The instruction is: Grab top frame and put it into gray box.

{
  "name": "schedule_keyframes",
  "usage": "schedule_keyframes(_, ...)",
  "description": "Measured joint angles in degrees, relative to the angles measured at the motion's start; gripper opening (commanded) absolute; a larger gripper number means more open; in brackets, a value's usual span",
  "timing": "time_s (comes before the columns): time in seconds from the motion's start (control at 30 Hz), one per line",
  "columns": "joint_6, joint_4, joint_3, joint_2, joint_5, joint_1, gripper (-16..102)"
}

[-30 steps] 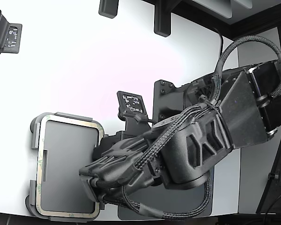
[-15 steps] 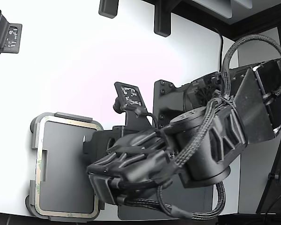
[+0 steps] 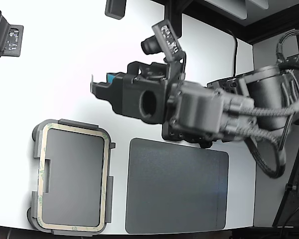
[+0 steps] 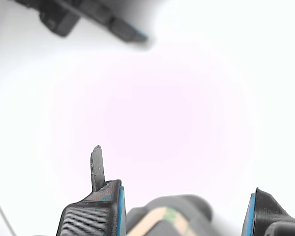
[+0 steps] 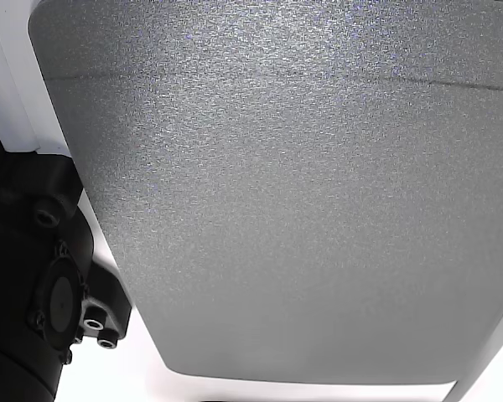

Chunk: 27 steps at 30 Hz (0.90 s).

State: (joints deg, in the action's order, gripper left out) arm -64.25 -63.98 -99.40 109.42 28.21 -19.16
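Here, no legible writing on top frame (image 3: 106,164)

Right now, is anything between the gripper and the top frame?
Nothing visible. The gripper is open over bare white table, apart from the top frame, which lies in the gray box. The dark mat sits to the exterior view's right of the box, off that line.

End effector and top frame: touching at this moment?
Apart. The exterior view shows the end effector open above bare white table, clearly separated from the top frame seated in the gray box.
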Motion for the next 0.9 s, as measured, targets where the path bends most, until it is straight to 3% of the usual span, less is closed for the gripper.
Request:
schedule_keyframes(0.17, 24.2, 9.5, -17.2, 17.7, -11.6, 10.6, 100)
schedule_keyframes(0.4, 49.8, 10.2, -37.5, 39.9, -26.1, 23.3, 100)
schedule_keyframes(0.67, 58.4, 8.5, -52.4, 57.4, -27.5, 25.3, 100)
schedule_keyframes(0.9, 58.8, 8.5, -53.1, 58.7, -28.1, 25.3, 100)
